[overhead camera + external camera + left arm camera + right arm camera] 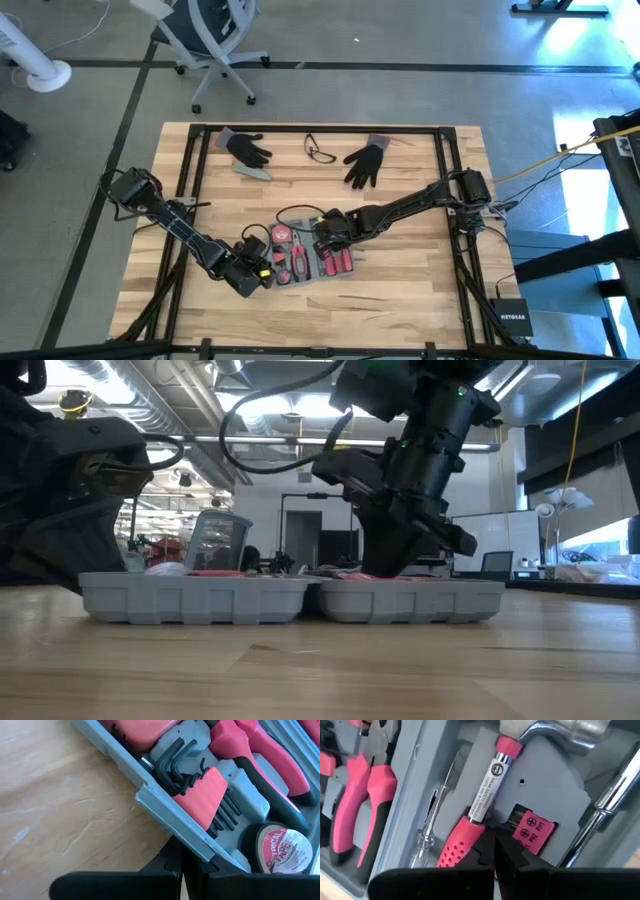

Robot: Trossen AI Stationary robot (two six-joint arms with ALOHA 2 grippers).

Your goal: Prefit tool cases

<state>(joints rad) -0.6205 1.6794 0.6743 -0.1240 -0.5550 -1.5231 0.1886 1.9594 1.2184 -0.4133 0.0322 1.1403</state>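
**A:** Blue-grey plastic, lying open flat: the tool case (pixel 312 257) sits near the front middle of the table, its long axis running left to right between the two arms.

**B:** Where do the grippers stand?

**A:** The right gripper (pixel 326 240) is directly over the case's right half, fingers clenched together with nothing between them, tips down by the pink-handled hammer (pixel 470 820). The left gripper (pixel 255 270) is also clenched and empty, pressed at the case's left end wall, just past the hex keys (pixel 200 785).

**B:** Which is nearer?

**A:** Both are at the case; the right looks better placed to seat tools in the recesses beneath it, with the left bracing the case.
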